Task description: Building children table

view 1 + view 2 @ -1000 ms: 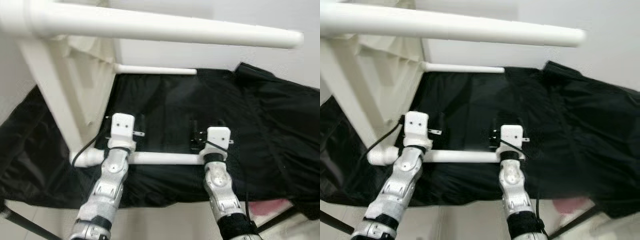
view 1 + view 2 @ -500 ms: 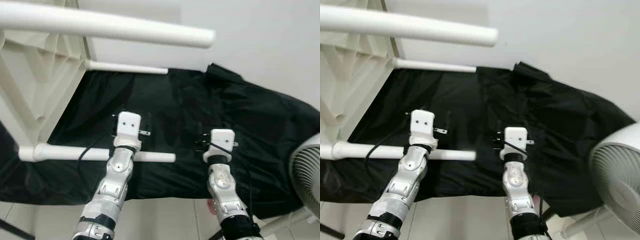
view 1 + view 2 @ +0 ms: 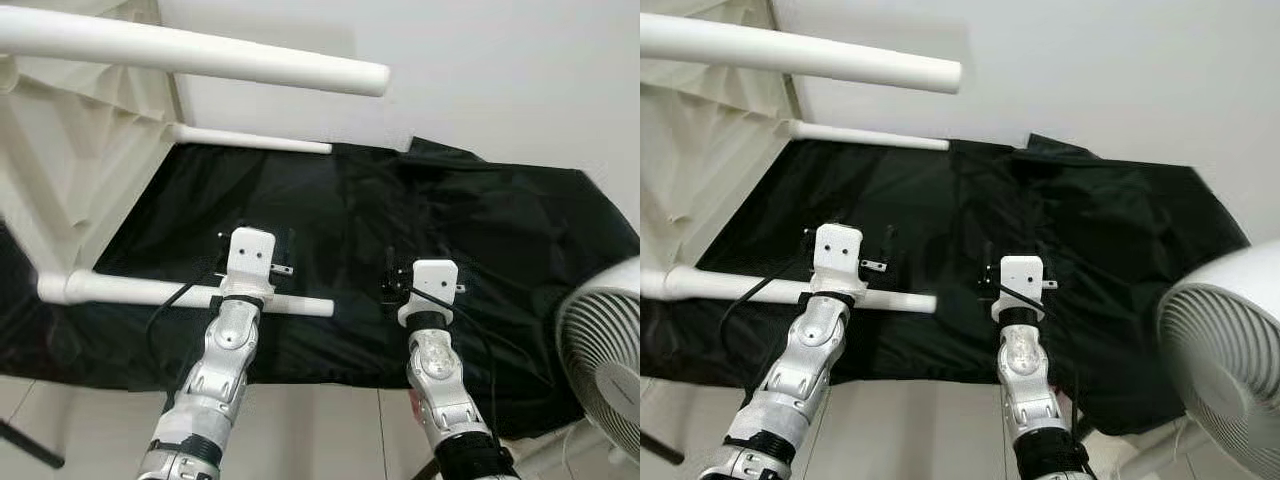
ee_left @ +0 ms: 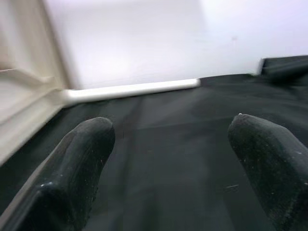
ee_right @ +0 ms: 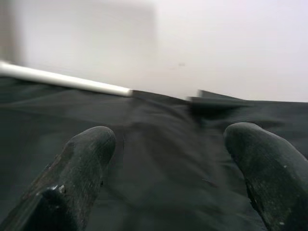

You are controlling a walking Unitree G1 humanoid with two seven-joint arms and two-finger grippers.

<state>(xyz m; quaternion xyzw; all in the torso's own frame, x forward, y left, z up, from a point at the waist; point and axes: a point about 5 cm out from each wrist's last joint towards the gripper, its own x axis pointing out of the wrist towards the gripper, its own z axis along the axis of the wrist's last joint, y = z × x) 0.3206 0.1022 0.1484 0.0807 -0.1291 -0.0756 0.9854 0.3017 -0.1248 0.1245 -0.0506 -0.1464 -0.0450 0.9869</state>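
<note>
Both silver arms reach forward side by side over the black cloth-covered desk [image 3: 480, 230]. Left gripper [image 4: 171, 159] and right gripper [image 5: 168, 163] hover with jaws spread, empty. The white plastic children's table [image 3: 100, 180] lies tipped at left, one white tube leg [image 3: 190, 292] beneath the left wrist.

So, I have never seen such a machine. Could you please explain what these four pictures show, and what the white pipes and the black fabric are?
This is a humanoid robot with two silver arms. The two wide pictures come from the cameras in its head, looking down. The left gripper and the right gripper hover over a black cloth spread on a surface. Both are open and hold nothing. The other two pictures come from a camera on each wrist; the dark blurred shapes there are the gripper's own fingers.

The white pipes are legs of a white children's table lying on its side. One table leg passes under the left wrist. On the right stands a white fan.
</note>
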